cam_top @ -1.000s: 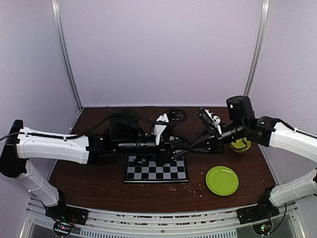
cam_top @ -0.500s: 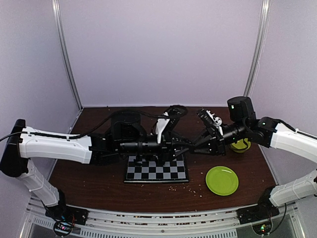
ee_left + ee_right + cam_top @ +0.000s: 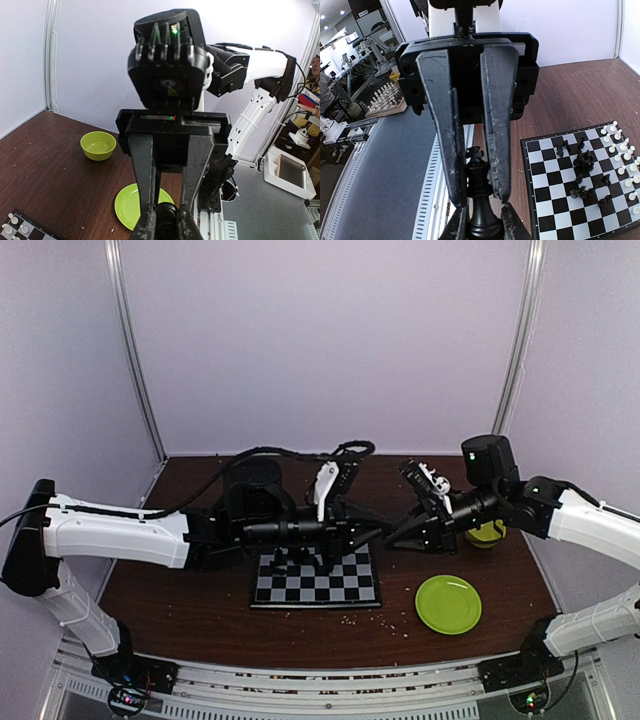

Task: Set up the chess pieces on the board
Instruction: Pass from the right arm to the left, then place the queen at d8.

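Board mid-table under both arms, left gripper and right gripper tip to tip above its far right corner. Base of black chess piece pinched in right fingertips, head toward the other gripper. Straddling its upper body: left fingers, gap narrow; can't tell from either wrist view whether touching. Along one board edge, white pieces in two rows; black pieces bunched mid-board. Near board's right side, green plate; bowl behind it.
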Controlling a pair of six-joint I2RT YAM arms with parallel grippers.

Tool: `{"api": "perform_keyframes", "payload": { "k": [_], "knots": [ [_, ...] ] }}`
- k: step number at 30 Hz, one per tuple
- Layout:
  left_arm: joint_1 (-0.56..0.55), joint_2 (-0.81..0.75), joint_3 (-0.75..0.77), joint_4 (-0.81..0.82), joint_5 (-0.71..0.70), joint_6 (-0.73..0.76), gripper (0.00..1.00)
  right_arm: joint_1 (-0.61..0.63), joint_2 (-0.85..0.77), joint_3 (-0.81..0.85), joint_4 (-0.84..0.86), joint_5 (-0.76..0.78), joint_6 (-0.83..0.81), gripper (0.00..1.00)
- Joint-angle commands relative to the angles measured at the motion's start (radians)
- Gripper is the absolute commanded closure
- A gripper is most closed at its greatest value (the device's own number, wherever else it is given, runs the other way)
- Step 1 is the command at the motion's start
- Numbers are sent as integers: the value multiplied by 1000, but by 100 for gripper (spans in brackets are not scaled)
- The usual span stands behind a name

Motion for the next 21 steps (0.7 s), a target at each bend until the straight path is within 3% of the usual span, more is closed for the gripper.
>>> {"api": "perform_keyframes", "payload": {
  "k": [1,6,9,12,16,21],
  "knots": [
    [4,-26,29,-49,-21,37,94,-16,-31,2,-26,20,-30,73],
    [37,-113,65,-397,-109,152,94,-130,-67,-29,-69,-72,-47,51],
    [60,-157,48,-559,-185,195,94,-211,-102,-100,-56,-91,-61,48],
    [62,-161,45,-715,-262,231,94,-303,-146,-159,33,2,-17,46],
    [62,-112,42,-768,-263,219,93,-409,-146,-139,14,70,-37,46],
    [62,-13,54,-755,-255,206,93,-433,-147,-149,15,71,-54,46]
  ]
}}
